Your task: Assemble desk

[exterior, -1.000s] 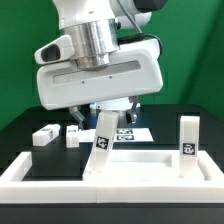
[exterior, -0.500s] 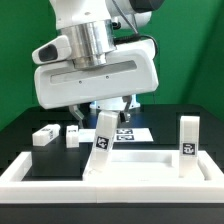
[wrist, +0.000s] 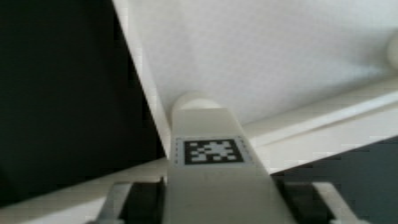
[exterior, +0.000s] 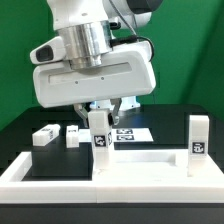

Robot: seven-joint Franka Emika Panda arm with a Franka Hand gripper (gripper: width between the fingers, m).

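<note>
My gripper [exterior: 98, 118] is shut on a white desk leg [exterior: 97, 138] and holds it upright over the near left part of the flat white desk slab [exterior: 150, 158]. In the wrist view the leg [wrist: 214, 150] shows its square tag between my two fingers [wrist: 135, 203], with the slab [wrist: 231, 50] beyond it. A second leg [exterior: 198, 136] stands upright at the slab's right end. Two more legs [exterior: 44, 136] [exterior: 72, 135] lie loose on the black table at the exterior view's left.
The long white raised border rim [exterior: 110, 190] runs along the front and sides around the slab. The marker board [exterior: 130, 133] lies on the table behind the held leg. The large white gripper body hangs over the middle of the scene.
The held leg has gone from tilted to upright and shifted slightly to the exterior view's left. The standing leg at the right has shifted farther right.
</note>
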